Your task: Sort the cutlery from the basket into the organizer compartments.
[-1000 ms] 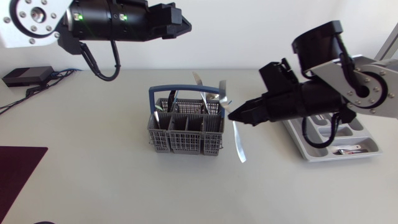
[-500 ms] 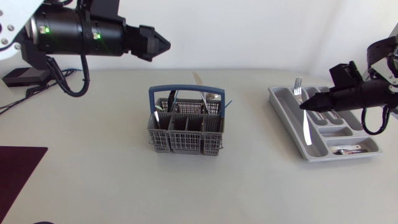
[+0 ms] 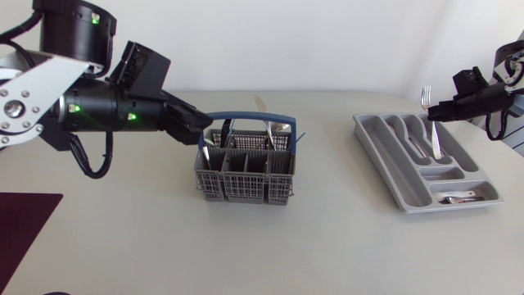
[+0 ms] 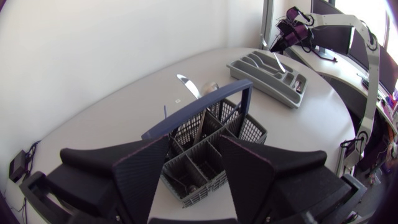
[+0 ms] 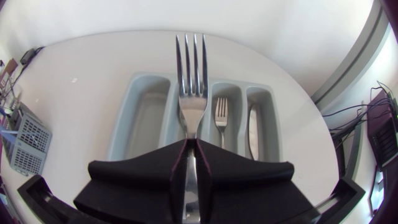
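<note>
The grey cutlery basket (image 3: 244, 173) with a blue handle stands mid-table and holds several pieces of cutlery (image 3: 259, 105). My left gripper (image 3: 199, 123) hovers open just left of the handle; in the left wrist view its fingers (image 4: 140, 175) stand wide, with the basket (image 4: 210, 135) ahead of and below them. The grey organizer (image 3: 399, 183) lies at the right. My right gripper (image 3: 439, 110) is shut on a fork (image 3: 431, 131) above the organizer, tines up. In the right wrist view the fork (image 5: 191, 81) juts out over the organizer (image 5: 142, 118). A small fork (image 5: 221, 114) and a knife (image 5: 254, 128) lie in its compartments.
A dark red mat (image 3: 23, 223) lies at the table's left front edge. More cutlery (image 3: 460, 197) rests in the organizer's near compartment. A small black box (image 4: 17, 164) with cables sits at the far left of the table.
My right gripper carried the fork from beside the basket rightward to above the organizer. My left arm swung down and toward the basket's left side.
</note>
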Tool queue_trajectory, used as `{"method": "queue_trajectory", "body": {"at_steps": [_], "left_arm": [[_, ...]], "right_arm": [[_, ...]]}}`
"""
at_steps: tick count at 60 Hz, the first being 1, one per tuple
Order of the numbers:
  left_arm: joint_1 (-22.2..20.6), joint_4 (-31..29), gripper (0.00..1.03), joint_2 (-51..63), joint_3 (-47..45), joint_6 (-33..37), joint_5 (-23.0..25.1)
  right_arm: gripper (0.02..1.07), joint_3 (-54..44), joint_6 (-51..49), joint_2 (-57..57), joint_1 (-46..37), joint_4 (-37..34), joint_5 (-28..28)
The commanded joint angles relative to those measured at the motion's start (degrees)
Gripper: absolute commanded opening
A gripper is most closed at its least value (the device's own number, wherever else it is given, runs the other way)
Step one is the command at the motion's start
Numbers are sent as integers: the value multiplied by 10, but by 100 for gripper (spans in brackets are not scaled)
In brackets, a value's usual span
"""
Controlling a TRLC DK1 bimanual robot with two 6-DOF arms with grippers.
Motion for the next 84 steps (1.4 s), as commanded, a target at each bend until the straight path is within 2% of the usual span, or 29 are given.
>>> {"method": "queue_trajectory", "body": {"at_steps": [1, 17, 40, 52, 55, 57, 69, 75, 84], "left_arm": [[12, 9, 57, -11, -32, 26, -2], [28, 30, 57, -19, -86, 62, 9], [31, 37, 57, -24, -104, 75, 15], [25, 36, 57, -28, -105, 73, 15], [25, 35, 57, -30, -105, 73, 14], [25, 34, 57, -32, -105, 73, 14], [25, 29, 57, -47, -107, 76, 14], [25, 30, 57, -51, -113, 78, 16], [25, 41, 57, -52, -128, 80, 17]], "right_arm": [[12, 49, -15, 53, -1, -14, 15], [12, 166, -2, 162, -2, -36, 49], [13, 260, 4, 255, -8, -108, 74], [34, 252, 2, 264, -9, -112, 82], [42, 247, 2, 257, -10, -111, 83], [49, 241, 2, 251, -11, -110, 83], [72, 164, -1, 170, -15, -70, 84], [76, 95, -4, 104, -11, -46, 84], [76, -21, -9, -10, 9, -10, 84]]}}
